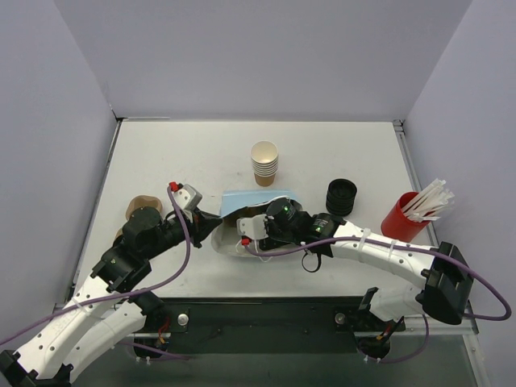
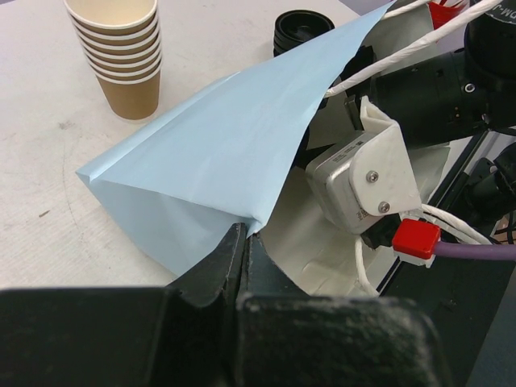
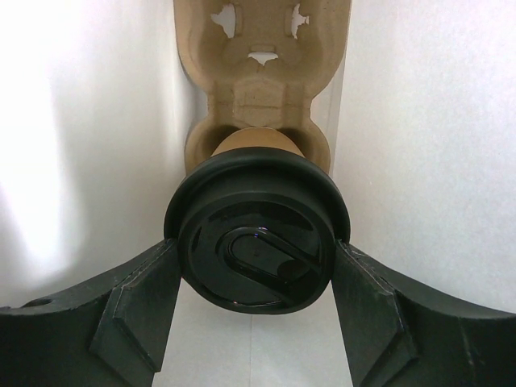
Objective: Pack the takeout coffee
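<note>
The pale blue paper bag (image 1: 251, 198) lies on its side in mid-table, mouth toward the arms. My left gripper (image 2: 242, 232) is shut on the bag's (image 2: 218, 145) upper edge and holds the mouth up. My right gripper (image 3: 255, 248) reaches inside the white-lined bag. Its two fingers press on either side of the black lid of the takeout coffee (image 3: 256, 242), a tan cup seen lid-on. The cup sits in a socket of a brown cardboard carrier (image 3: 260, 72) deeper in the bag. From the top view the cup is hidden; only the right wrist (image 1: 280, 219) shows at the mouth.
A stack of lidless tan cups (image 1: 264, 164) stands just behind the bag. A stack of black lids (image 1: 341, 197) is to its right, and a red cup of white straws (image 1: 405, 216) further right. A brown cardboard piece (image 1: 145, 204) lies under the left arm.
</note>
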